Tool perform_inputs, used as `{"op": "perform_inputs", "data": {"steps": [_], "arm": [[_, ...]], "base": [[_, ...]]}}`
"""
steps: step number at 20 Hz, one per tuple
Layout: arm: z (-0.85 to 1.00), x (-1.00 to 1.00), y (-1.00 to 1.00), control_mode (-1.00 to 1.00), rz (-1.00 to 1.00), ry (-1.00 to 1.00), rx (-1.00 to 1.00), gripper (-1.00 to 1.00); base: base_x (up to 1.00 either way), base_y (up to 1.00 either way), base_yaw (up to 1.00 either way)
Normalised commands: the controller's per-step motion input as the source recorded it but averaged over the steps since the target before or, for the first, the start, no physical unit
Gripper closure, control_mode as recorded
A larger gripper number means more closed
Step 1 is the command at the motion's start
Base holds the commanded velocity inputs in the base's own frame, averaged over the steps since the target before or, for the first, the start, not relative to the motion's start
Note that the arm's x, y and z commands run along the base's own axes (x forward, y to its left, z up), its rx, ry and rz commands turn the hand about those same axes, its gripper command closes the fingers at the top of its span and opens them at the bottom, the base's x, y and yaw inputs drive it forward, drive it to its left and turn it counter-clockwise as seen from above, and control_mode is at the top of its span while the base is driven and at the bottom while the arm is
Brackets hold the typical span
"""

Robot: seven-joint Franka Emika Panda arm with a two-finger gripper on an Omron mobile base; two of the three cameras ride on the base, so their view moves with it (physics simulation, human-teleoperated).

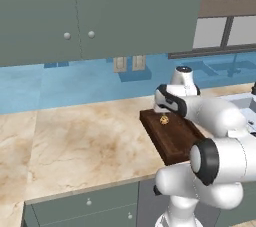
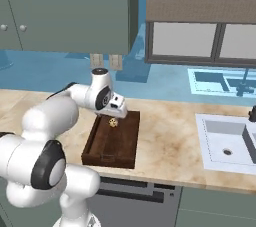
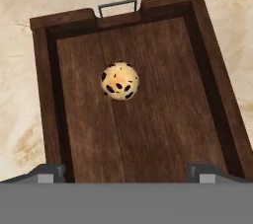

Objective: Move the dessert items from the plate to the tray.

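Note:
A round tan-yellow dessert piece with dark specks [image 3: 119, 81] lies on the floor of the dark brown wooden tray [image 3: 163, 119], toward the end with the small metal handle [image 3: 117, 6]. The same piece [image 1: 163, 119] [image 2: 113, 122] sits in the tray [image 1: 175, 138] [image 2: 112, 146] on the counter. My gripper [image 3: 126, 172] [image 1: 164, 113] [image 2: 115, 115] hovers just above the piece, open, fingers spread wide with nothing between them. The plate and the pale whitish lump are out of view.
A white sink [image 2: 225, 143] is set in the marble counter [image 1: 85, 141] to the right of the tray. Green wall cabinets [image 1: 90, 11] hang above the blue backsplash with outlets [image 1: 129, 63]. The counter's front edge runs just under the tray's near end.

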Motion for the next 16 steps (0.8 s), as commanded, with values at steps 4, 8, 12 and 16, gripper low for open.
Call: {"op": "perform_inputs", "data": {"steps": [4, 8, 12, 16], "arm": [[0.03, -0.85, 0.0, -1.0, 0.0, -0.01, 0.0, -1.0], [0.02, -1.0, 0.0, -1.0, 0.0, -0.02, 0.0, -1.0], [0.21, -0.94, 0.0, -1.0, 0.0, 0.0, 0.0, -1.0], [0.6, -0.79, 0.08, -1.0, 0.0, 0.01, -0.06, -1.0]], "base": [[0.0, 0.0, 0.0], [0.0, 0.0, 0.0], [0.0, 0.0, 0.0], [0.0, 0.0, 0.0]]}}
